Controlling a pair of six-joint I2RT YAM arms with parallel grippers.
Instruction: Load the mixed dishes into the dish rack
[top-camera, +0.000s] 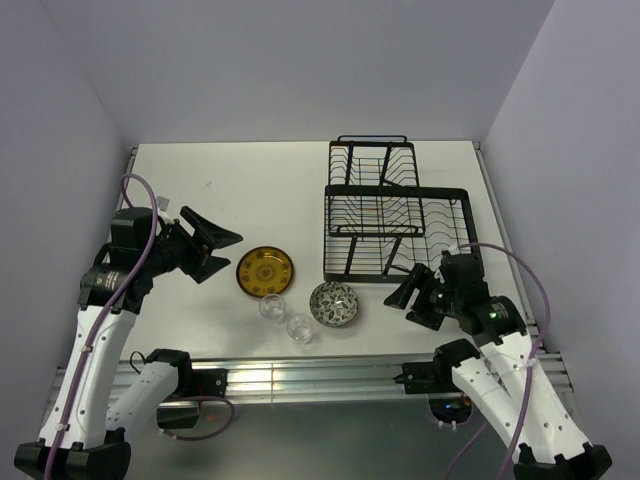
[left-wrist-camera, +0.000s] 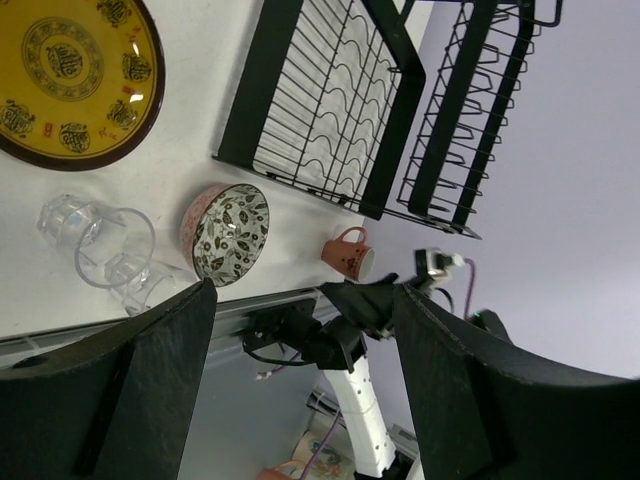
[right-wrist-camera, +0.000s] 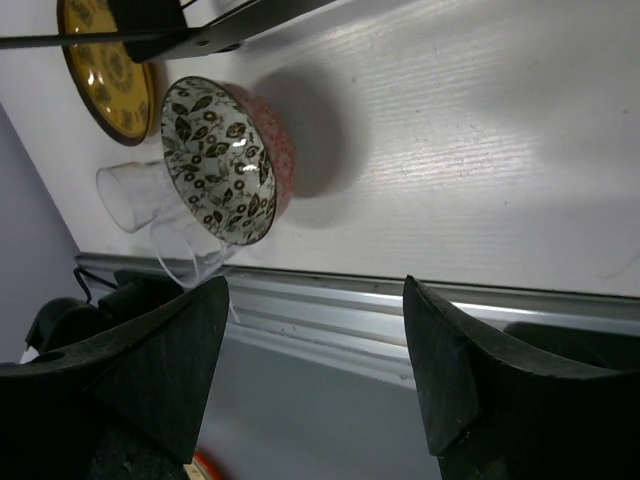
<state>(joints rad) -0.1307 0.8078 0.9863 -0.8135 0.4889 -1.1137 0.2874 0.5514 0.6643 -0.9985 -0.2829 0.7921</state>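
The yellow-orange plate (top-camera: 265, 271) lies flat left of the black wire dish rack (top-camera: 395, 220). The patterned bowl (top-camera: 334, 303) sits in front of the rack, with two clear tumblers (top-camera: 271, 307) (top-camera: 300, 328) beside it near the front edge. My left gripper (top-camera: 222, 250) is open and empty, left of the plate. My right gripper (top-camera: 405, 305) is open and empty, right of the bowl. The left wrist view shows the plate (left-wrist-camera: 75, 85), bowl (left-wrist-camera: 228, 232), tumblers (left-wrist-camera: 95, 235) and rack (left-wrist-camera: 330, 100). The right wrist view shows the bowl (right-wrist-camera: 225, 165) and tumblers (right-wrist-camera: 125, 195).
A small pinkish mug (left-wrist-camera: 348, 252) stands upright near the rack's front corner, by the right arm. The table's metal front rail (top-camera: 320, 375) runs just in front of the tumblers. Walls close in the table on three sides.
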